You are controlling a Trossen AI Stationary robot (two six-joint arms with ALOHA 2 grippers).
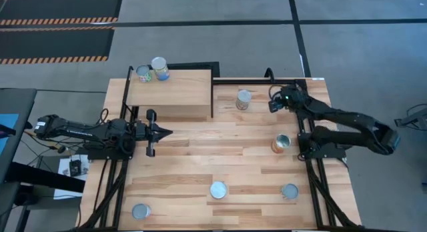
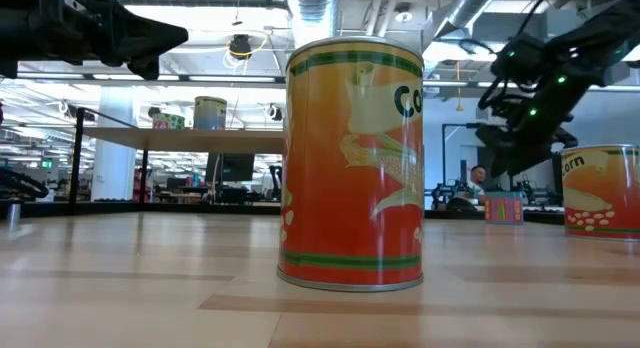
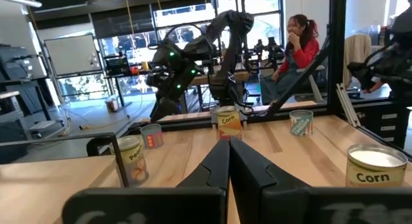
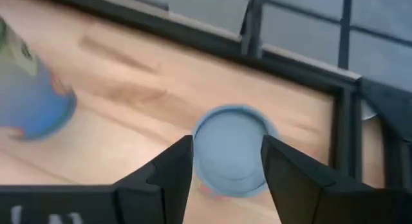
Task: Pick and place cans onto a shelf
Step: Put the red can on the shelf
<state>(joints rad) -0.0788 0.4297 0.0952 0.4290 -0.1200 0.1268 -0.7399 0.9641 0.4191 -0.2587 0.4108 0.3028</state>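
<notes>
The pale wooden shelf [image 1: 175, 93] stands at the table's far left, with two cans [image 1: 159, 68] [image 1: 143, 73] upright at its far left corner. One can [image 1: 243, 99] stands on the table right of the shelf. My right gripper [image 1: 272, 103] is open, just right of and above this can; in its wrist view the fingers [image 4: 168, 169] stand on either side of another can's blue-grey top [image 4: 230, 150] without touching it. My left gripper [image 1: 167, 132] is shut and empty, in front of the shelf.
More cans stand upright on the table: one at the right [image 1: 282, 143] and three near the front edge [image 1: 218, 190] [image 1: 289, 191] [image 1: 141, 211]. A black frame rail [image 1: 240, 79] runs along the far edge. A seated person [image 3: 299, 44] shows beyond the table.
</notes>
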